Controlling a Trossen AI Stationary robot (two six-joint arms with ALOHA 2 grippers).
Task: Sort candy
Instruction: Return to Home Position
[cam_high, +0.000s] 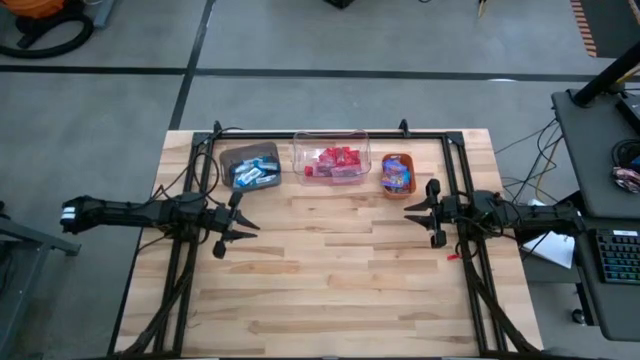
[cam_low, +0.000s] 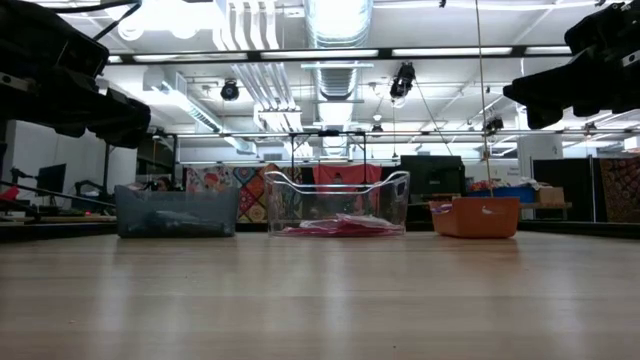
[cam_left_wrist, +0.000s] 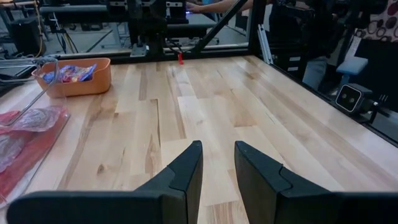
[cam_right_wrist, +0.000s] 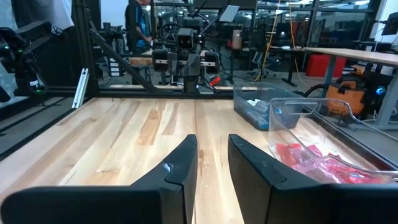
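Both arms lie low and nearly level over the wooden counter, each reaching inward from its own side and facing the other across a bare stretch of planks. The left gripper hangs just in front of the dark bin, its forearm stretched straight back to the counter's left edge. From its own wrist view, the left gripper has its fingers parted by a narrow gap, with nothing between them. The right gripper sits a little in front of the orange bin, and its arm runs back off the right edge. Its wrist view shows the same pose: the right gripper points level along the boards, fingers slightly apart and empty. In the low view both arms float above the counter surface, clear of the bins. The candy is in a row of three bins at the far side. The blue-and-white pieces lie in the dark bin, the red pieces in the clear bin in the middle, and the pink and purple pieces in the orange bin.
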